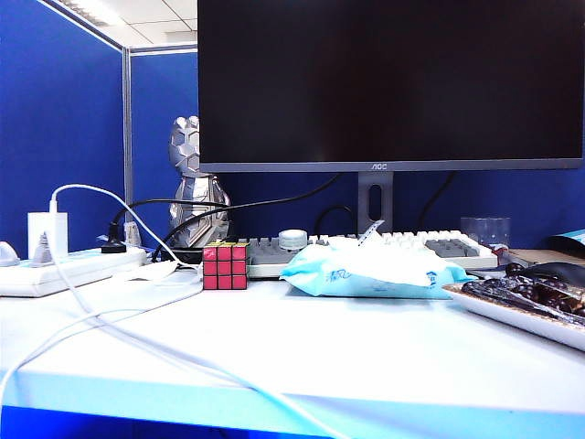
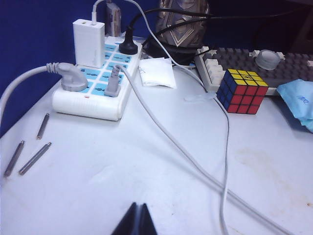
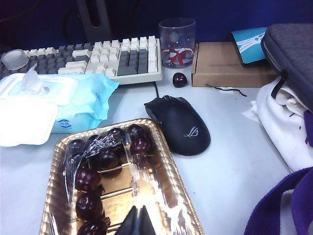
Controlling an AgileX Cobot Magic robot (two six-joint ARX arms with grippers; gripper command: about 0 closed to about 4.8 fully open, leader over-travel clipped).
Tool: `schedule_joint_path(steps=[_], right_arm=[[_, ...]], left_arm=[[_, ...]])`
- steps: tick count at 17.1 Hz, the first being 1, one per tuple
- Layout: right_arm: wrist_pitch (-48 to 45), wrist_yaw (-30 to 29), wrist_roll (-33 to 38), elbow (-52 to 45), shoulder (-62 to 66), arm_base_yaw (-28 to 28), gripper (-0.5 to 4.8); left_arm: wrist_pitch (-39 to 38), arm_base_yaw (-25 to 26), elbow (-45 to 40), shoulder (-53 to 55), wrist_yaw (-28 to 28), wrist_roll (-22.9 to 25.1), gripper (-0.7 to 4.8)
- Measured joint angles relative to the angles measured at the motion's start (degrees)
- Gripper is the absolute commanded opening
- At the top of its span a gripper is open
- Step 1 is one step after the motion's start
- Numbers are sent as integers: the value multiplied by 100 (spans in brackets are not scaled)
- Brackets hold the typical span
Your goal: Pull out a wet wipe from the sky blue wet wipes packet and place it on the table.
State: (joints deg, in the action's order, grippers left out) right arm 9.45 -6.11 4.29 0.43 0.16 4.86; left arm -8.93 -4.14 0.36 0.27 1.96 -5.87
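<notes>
Left gripper: the left gripper [image 2: 138,220] shows at the bottom centre of the left wrist view as a dark wedge, its fingertips pressed together on nothing, above bare surface and not seen in the exterior view.
Right gripper: the right gripper [image 3: 138,220] sits at the bottom centre of the right wrist view, tips likewise together and empty, above the gold tray [image 3: 171,196].
Under the right gripper: the tray holds dark round fruit [image 3: 90,178] under crinkled clear film; a straight drop from here would likely catch the film or tip the tray.
Sky blue wet wipes packet: the sky blue wet wipes packet [image 3: 80,105] lies at the left of the right wrist view, just beside the tray, with its white flap [image 3: 24,122] open.
Wet wipe: a tuft of the wet wipe [image 3: 33,82] stands up from the opening; none is out on the surface [image 1: 302,347] yet.
Risk, pinch: the tuft is small and limp, so a closing gripper may miss it or nip the flap instead.
Risk, pull: the pouch is soft and looks light; unheld, it may lift with the sheet or drag a second one out.
Risk, left approach: white cables [image 2: 195,161] cross the surface and the Rubik's cube [image 2: 242,91] stands near the packet's corner, both liable to be snagged or knocked.
Risk, right side: the black mouse [image 3: 180,125] lies just beside the tray.
</notes>
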Motion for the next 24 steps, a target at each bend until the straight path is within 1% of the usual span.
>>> schedule_joint_path(steps=[8,10,11,13,14,17,19,20,22,23,24], right_arm=[[2,46,0,0,0,0,-1],[0,-103,44,0,0,-2,-1],[-28,-282,310,0,0,-2,-1],[-52,-424,750,4,0,-2,-1],[-42,-566,848,31,2,-2,-1],[-177,-732,901,726,225,-2,-1],[-291,-796,901,1244,804,-4,-1],[-319,-885,901,1596,1390,-4,-1],[-472,-1445,903,2284,2684,-2,-1],[-745,-2103,927,2752,3506,-4,-2],[-951,-2640,1080,3086,4022,-7,-2]], left_arm=[[0,0,0,0,0,0,-1],[0,0,0,0,0,0,-1],[0,0,0,0,0,0,-1],[0,0,0,0,0,0,-1],[0,0,0,0,0,0,-1],[0,0,0,0,0,0,-1],[0,0,0,0,0,0,-1],[0,0,0,0,0,0,-1],[2,0,0,0,0,0,-1],[2,0,0,0,0,-2,-1],[2,0,0,0,0,-2,-1]])
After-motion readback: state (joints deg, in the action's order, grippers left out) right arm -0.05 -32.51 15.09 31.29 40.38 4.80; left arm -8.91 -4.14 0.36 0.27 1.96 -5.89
